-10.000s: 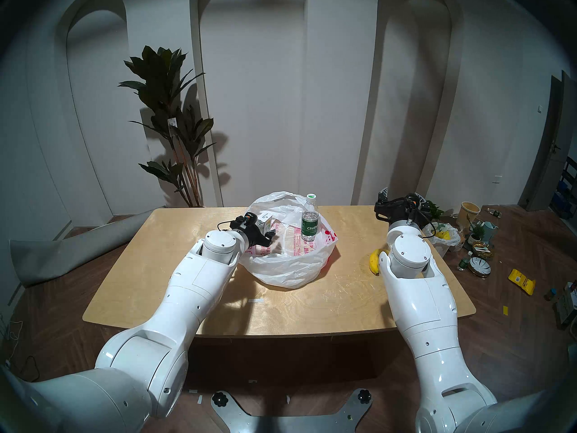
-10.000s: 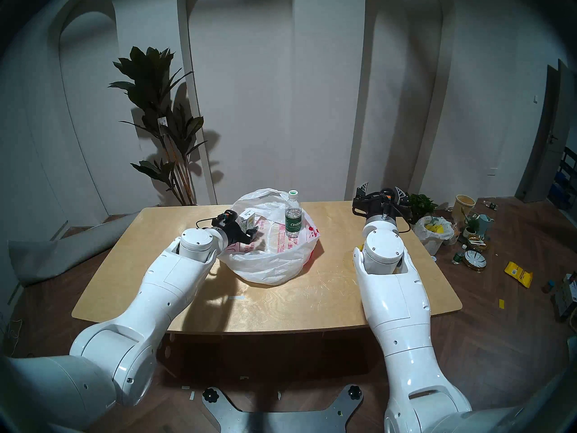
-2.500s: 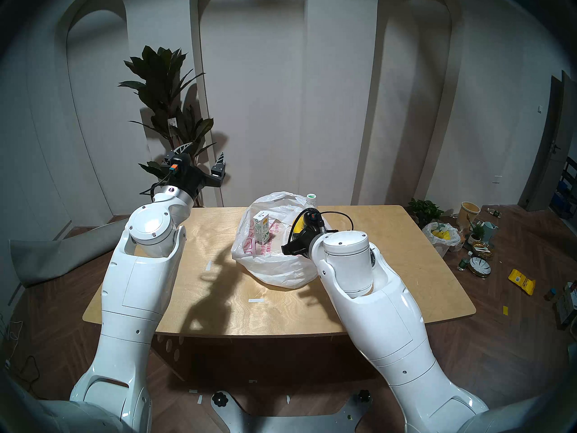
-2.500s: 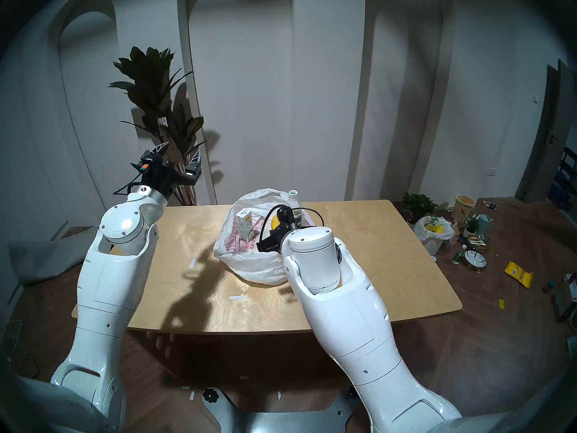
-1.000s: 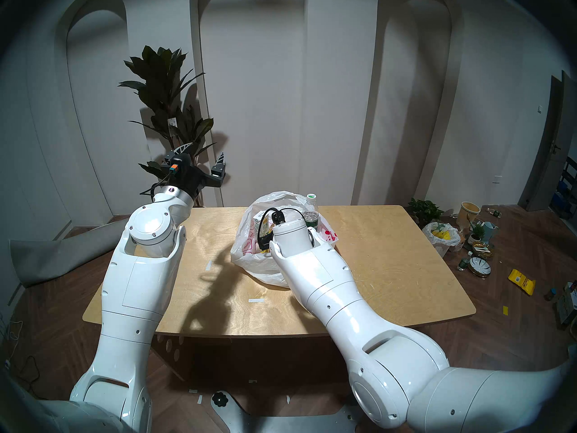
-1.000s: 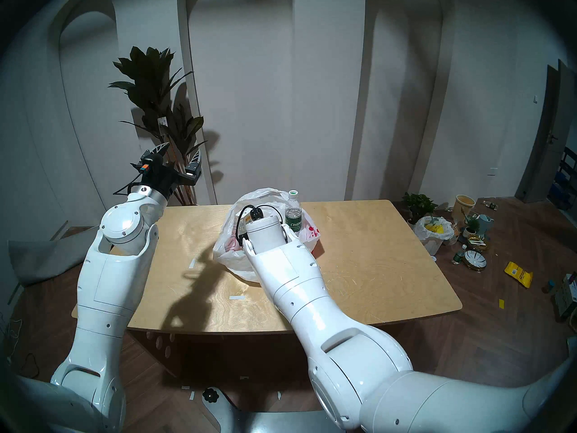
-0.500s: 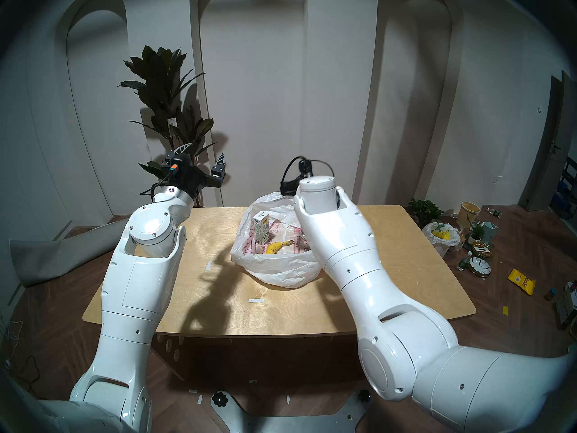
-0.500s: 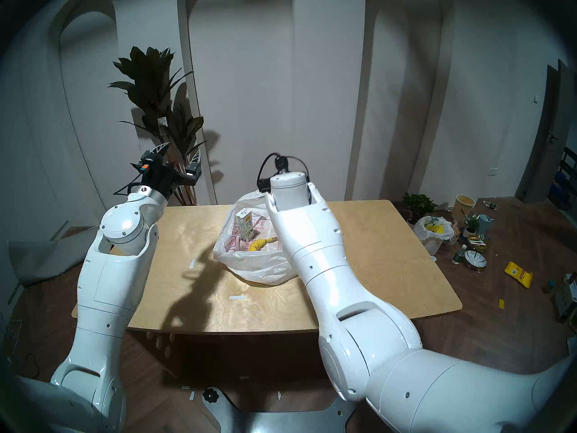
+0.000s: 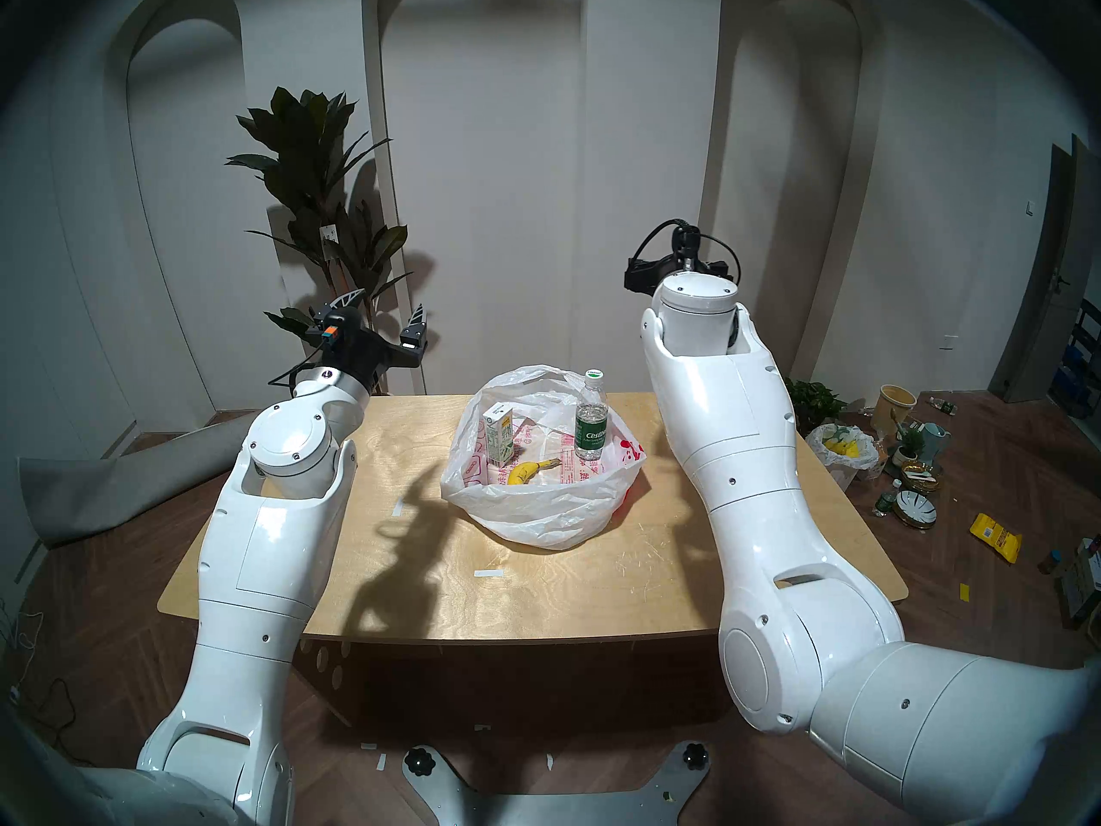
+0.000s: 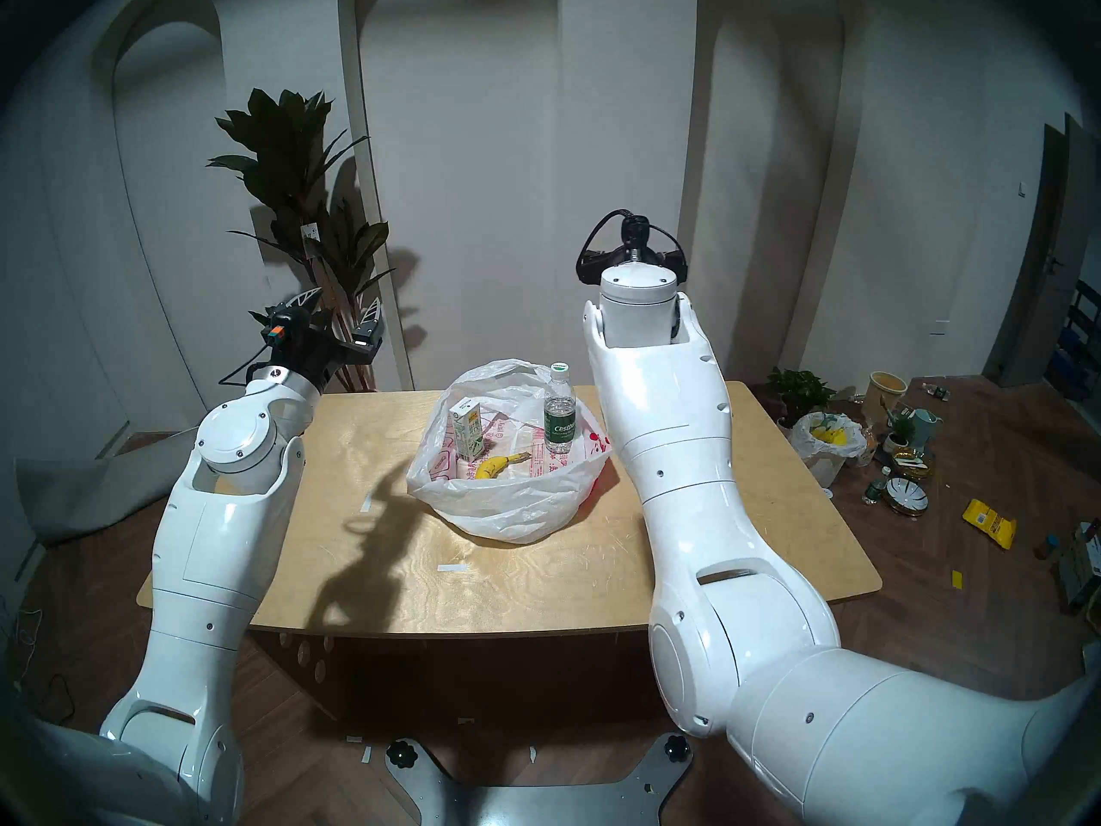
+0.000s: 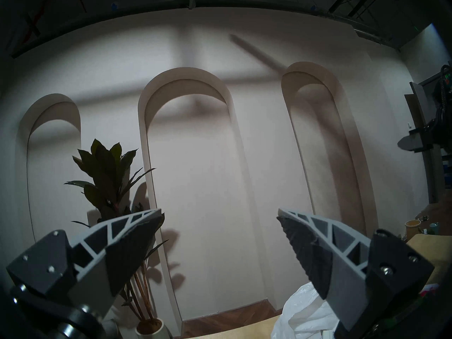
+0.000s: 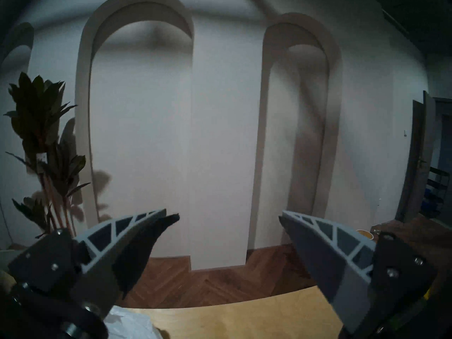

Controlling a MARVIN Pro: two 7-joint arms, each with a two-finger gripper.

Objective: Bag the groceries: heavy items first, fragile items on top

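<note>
The white plastic bag (image 9: 536, 512) with red print sits open on the table, also in the right head view (image 10: 506, 509). Inside it stand the water bottle (image 9: 591, 431) at the right and the white-green carton (image 9: 499, 440) at the left. The banana (image 9: 530, 471) lies between them, toward the front. My left gripper (image 9: 386, 306) is open and empty, raised beyond the table's far left corner (image 11: 219, 212). My right gripper (image 12: 226, 216) is open and empty, raised high to the right of the bag. In the head views its fingers are hidden behind the wrist.
The wooden table (image 9: 536, 592) holds only the bag. A tall plant (image 9: 322, 211) stands behind my left gripper. On the floor at the right lie a small bag of yellow scraps (image 9: 846, 446), bowls, pots and a yellow snack packet (image 9: 995, 536).
My right gripper has let go of the banana inside the bag, then risen out and swung up to the right. The left arm has risen and moved to the left, and its gripper has opened.
</note>
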